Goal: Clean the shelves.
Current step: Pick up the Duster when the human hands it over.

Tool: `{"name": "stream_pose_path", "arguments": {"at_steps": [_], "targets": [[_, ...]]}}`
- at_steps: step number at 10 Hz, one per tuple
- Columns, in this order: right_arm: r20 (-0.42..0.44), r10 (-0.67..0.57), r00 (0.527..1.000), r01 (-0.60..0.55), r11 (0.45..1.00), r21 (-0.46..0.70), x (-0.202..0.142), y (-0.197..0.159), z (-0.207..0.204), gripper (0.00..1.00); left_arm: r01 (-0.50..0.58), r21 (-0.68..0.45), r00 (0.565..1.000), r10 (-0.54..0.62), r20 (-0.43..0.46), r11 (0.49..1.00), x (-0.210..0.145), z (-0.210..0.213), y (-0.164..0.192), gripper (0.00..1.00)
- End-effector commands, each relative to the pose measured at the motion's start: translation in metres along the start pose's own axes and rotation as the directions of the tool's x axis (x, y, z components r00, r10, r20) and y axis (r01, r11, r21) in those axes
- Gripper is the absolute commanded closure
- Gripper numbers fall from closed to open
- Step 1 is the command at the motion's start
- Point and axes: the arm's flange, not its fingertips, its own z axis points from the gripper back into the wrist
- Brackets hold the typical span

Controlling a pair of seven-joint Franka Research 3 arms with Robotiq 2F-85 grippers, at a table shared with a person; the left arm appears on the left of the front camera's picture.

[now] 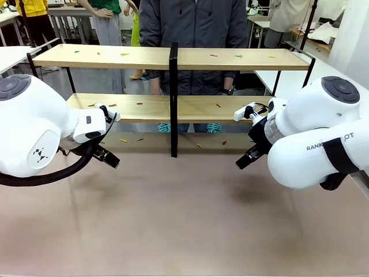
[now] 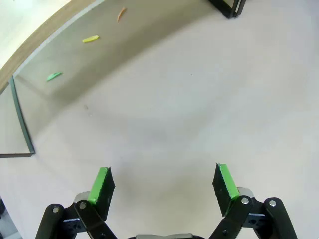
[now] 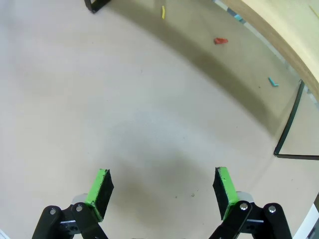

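Bright, soft shadows, wrist views distorted

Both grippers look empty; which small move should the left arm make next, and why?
Probably move the left gripper forward toward the yellow scrap on the table under the shelves: its jaws stand open and empty, with the scrap ahead.

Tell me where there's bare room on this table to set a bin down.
Free: the wide stretch of table in front of the shelves, between the left gripper and right gripper, down to the near edge. Crowded: the shelves themselves and the strip beneath them, dotted with coloured scraps.
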Motion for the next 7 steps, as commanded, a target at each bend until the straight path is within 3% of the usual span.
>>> {"name": "stream_pose_path", "arguments": {"at_steps": [1,2,4,6,7], "targets": [[0.074,0.036,0.997,-0.037,0.999,0.011,-0.001,-0.011,0.076,0.0,0.016,0.003,0.998,-0.016,0.058,1.0,-0.003,0.043,-0.001,0.0],[0.147,0.052,0.988,-0.051,0.999,-0.011,-0.009,-0.016,0.133,0.0,0.058,0.014,0.988,-0.059,0.143,0.998,-0.017,0.105,-0.006,0.0],[0.276,0.103,0.956,-0.093,0.994,-0.05,-0.044,-0.01,0.223,0.0,0.18,0.077,0.899,-0.196,0.392,0.981,-0.079,0.224,-0.032,0.0],[0.347,0.123,0.93,-0.094,0.991,-0.098,-0.078,-0.001,0.257,0.0,0.136,0.158,0.836,-0.199,0.512,0.978,-0.128,0.265,-0.054,0.0],[0.337,0.095,0.937,-0.067,0.993,-0.094,-0.081,0.003,0.254,0.0,0.128,0.114,0.822,-0.17,0.543,0.985,-0.137,0.268,-0.058,0.0]]}}
